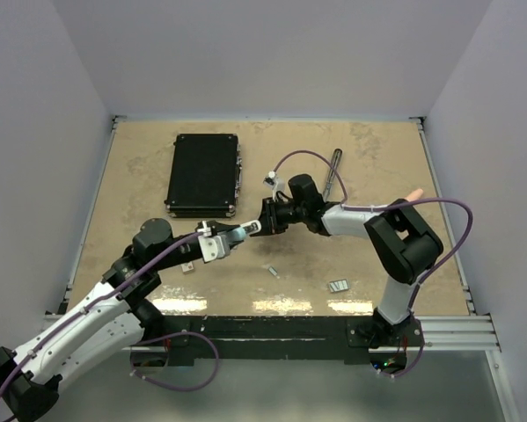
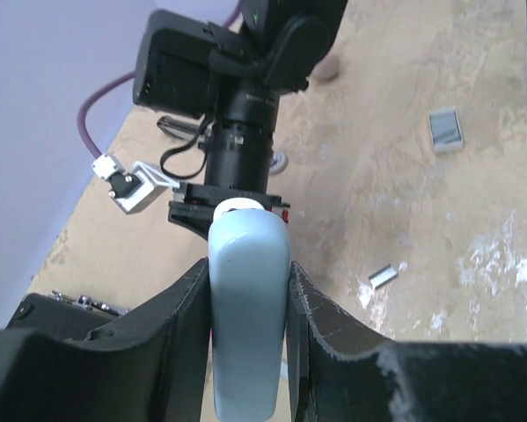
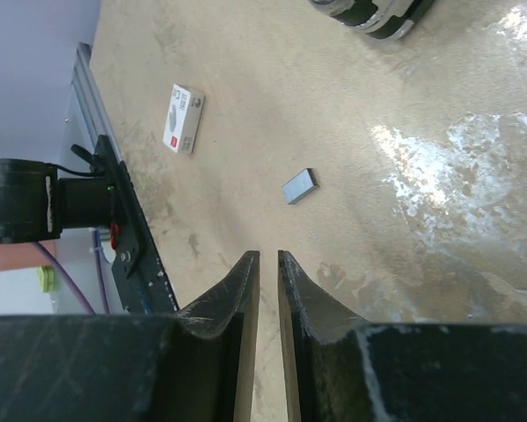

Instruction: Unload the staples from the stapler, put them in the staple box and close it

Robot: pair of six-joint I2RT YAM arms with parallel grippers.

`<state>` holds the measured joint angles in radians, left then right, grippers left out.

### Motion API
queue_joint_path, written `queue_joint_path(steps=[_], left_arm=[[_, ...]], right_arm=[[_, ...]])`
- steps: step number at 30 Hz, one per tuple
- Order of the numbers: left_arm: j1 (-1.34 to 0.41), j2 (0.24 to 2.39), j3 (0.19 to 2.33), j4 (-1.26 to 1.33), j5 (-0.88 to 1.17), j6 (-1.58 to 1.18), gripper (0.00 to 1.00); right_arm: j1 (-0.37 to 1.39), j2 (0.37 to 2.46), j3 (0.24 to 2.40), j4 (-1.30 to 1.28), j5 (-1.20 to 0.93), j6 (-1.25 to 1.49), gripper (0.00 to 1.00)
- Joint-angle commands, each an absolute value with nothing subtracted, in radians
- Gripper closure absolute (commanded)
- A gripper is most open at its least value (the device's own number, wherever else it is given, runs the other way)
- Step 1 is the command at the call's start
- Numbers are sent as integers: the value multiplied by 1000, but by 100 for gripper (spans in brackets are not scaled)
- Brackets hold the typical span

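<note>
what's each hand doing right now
left hand: closed on the stapler, a pale grey bar
right hand: barely open, holding nothing

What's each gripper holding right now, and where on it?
Left gripper clamps the stapler bar across its long sides, far end sticking out. Right gripper holds nothing; jaws barely apart.

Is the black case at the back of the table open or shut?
Shut: the black case lies flat as one closed slab, with nothing of its inside showing.
</note>
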<state>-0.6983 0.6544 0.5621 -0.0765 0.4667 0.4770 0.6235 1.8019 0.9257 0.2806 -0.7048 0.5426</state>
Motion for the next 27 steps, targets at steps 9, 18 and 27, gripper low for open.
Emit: queue_joint_path(steps=[9, 18, 27], left_arm=[[-704, 681, 563, 26, 419, 379, 100], [-703, 676, 563, 15, 411, 368, 100], [-703, 672, 568, 8, 411, 356, 100]], right_arm=[[618, 1413, 838, 290, -465, 627, 40], [617, 1284, 821, 302, -541, 627, 25], [617, 1270, 799, 307, -639, 601, 24]])
